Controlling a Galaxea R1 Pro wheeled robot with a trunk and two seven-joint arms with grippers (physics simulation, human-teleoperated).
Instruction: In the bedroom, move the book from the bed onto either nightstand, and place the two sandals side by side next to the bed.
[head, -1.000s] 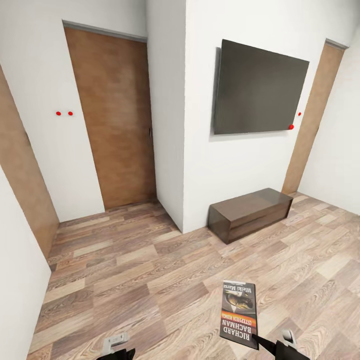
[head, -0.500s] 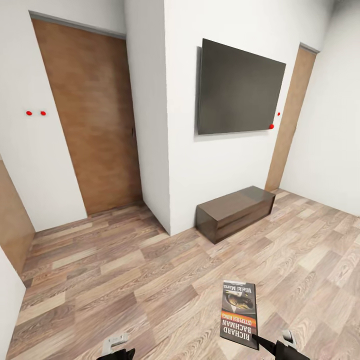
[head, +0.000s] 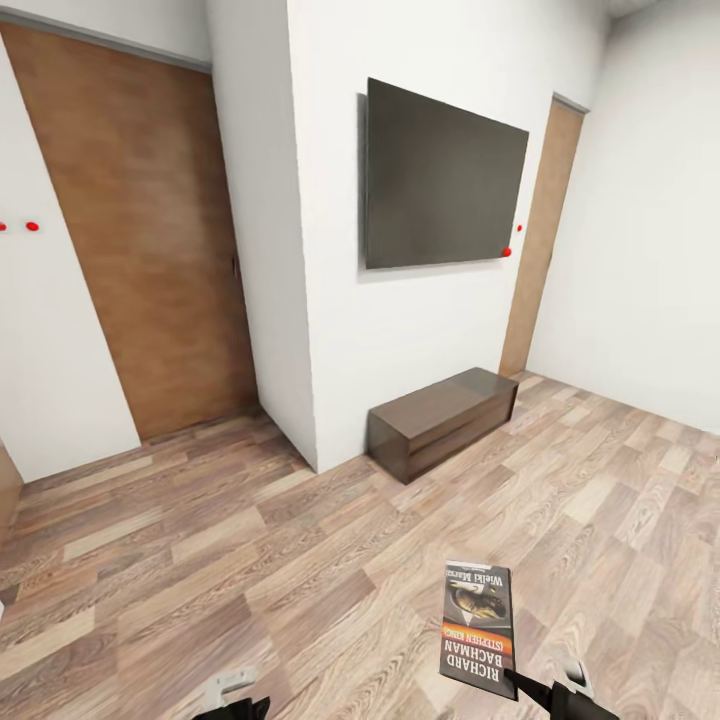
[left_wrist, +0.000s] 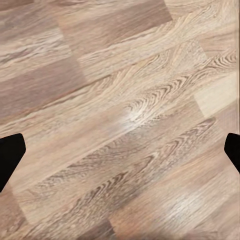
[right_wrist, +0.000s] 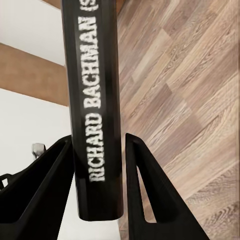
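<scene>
We carry the book (head: 478, 628) clamped by its spine in our right gripper (right_wrist: 98, 185), jaws closed on it, cover clear of the floor (head: 250, 560), while the left gripper (left_wrist: 120, 155) hangs with jaws spread and empty.

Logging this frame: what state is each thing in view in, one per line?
book: lifted off any surface, clamped by its spine in the right gripper.
left gripper: open, nothing between its fingers, over the wood floor.
wall screen: dark, off.
brown door: shut.
long low cabinet: closed, top bare.
</scene>
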